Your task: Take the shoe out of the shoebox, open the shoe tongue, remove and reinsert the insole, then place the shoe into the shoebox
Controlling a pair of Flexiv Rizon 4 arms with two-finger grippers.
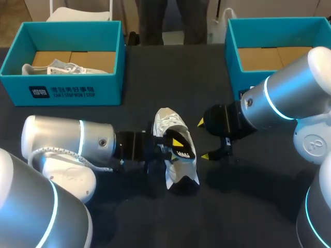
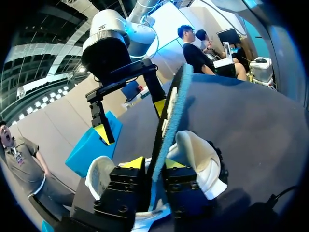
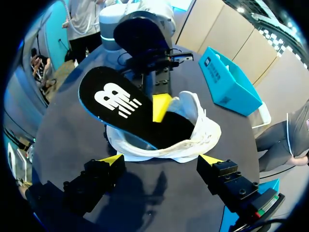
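A white shoe lies on the dark table between my two arms. A black insole with a white logo and a blue underside sticks up out of the shoe's opening, its lower end inside the shoe. My left gripper is shut on the insole, one yellow-tipped finger on each face, as the left wrist view shows. My right gripper stands wide open just right of the shoe. Its fingers flank the shoe at a short distance in its own view and hold nothing.
A teal shoebox stands at the back left with another white shoe in it. A second teal shoebox stands at the back right, behind my right arm. Bare table lies in front of the shoe.
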